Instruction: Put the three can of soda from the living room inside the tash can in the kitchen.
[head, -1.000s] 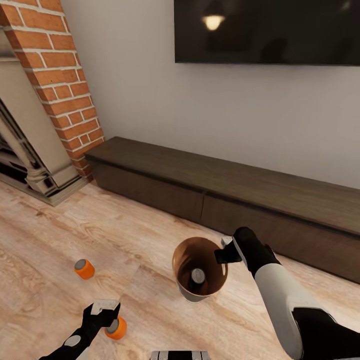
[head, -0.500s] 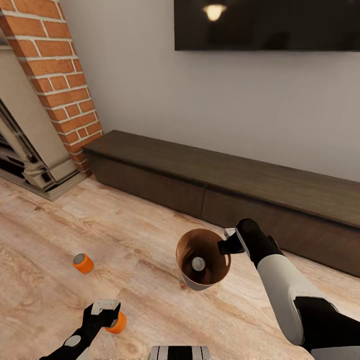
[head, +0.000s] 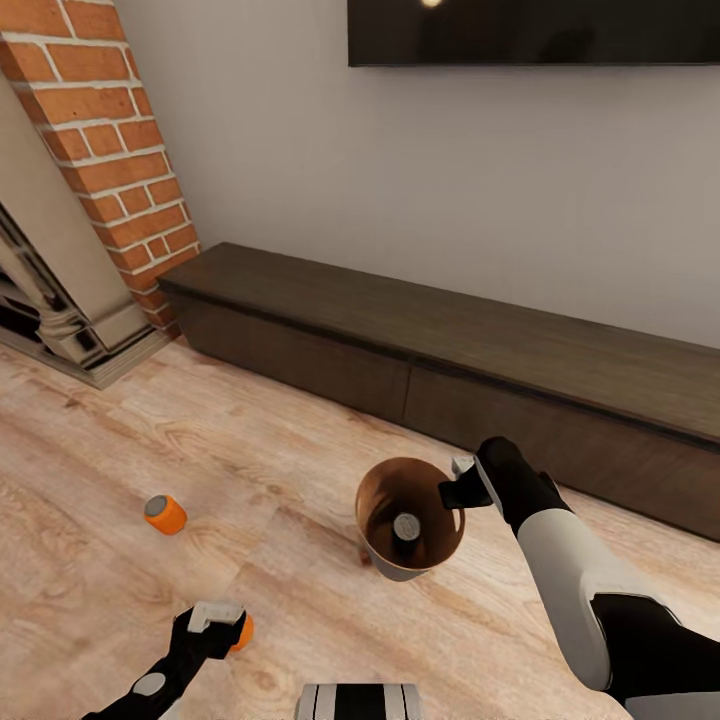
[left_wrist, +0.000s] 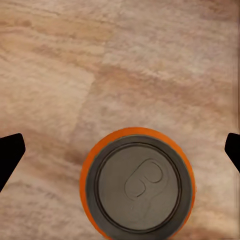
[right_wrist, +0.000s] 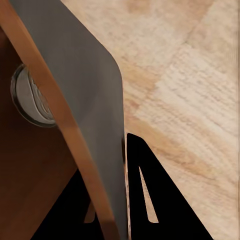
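Hovering low at the near left, the left gripper (head: 222, 622) hangs over an upright orange can (head: 241, 631) on the light wood floor (head: 120, 450); from the left wrist view its two dark fingertips (left_wrist: 10, 156) stand wide apart at either edge, well clear of that can (left_wrist: 137, 185), whose grey top with its pull tab faces straight up. Farther off and a little to the left, a second orange can (head: 165, 514) stands upright on the planks, its grey end turned up, well apart from the first. At the far left rises the red brick fireplace (head: 110, 150), with a pale carved surround at its foot. A long dark wood low cabinet (head: 450, 350) runs along the far wall from the brick toward the right, and a dark wall TV (head: 535, 30) hangs above it. Right of centre, the tash can (head: 400, 560) is tilted with its coppery-brown inside toward the head camera, and the dark can (head: 405, 528) stands inside it, grey top showing. The right gripper (head: 458, 490) is clamped on the bin's right rim; the right wrist view shows one finger (right_wrist: 147, 195) pressed against the grey outer wall (right_wrist: 85, 100), and the can's top (right_wrist: 30, 97) inside.
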